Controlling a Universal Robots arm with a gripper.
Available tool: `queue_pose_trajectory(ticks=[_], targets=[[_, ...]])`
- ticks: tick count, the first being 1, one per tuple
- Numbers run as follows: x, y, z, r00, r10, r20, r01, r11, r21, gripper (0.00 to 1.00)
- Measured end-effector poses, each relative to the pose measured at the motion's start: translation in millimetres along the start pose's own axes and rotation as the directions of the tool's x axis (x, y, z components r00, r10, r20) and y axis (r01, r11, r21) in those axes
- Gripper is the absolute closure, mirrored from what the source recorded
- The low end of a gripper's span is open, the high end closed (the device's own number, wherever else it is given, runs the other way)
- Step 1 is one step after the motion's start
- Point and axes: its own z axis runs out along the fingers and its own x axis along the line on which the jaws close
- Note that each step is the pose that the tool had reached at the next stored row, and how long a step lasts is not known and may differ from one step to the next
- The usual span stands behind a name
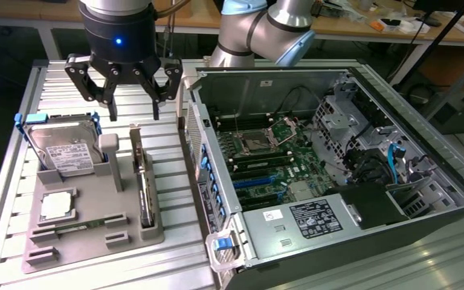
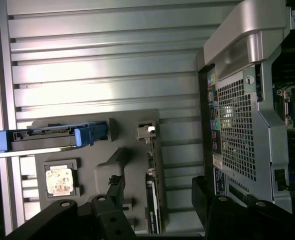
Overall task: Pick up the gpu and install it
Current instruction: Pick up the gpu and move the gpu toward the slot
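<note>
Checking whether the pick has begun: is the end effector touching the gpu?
Apart. The exterior view shows the open end effector hovering above the gpu, table showing between them.

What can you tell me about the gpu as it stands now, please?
The gpu is a thin, dark card standing on its long edge in a slot of the grey holder, on the side nearest the computer case. A silver metal bracket rises at the end under the gripper. Nothing grips the card: the gripper hangs open just above that bracket end, apart from it.
</note>
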Motion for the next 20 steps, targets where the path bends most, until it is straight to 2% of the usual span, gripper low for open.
queue_pose_trajectory(ticks=[20], targets=[[0.1,-0.3,5.6,1.0000,0.000,0.0001,0.000,1.0000,-0.0001,0.34]])
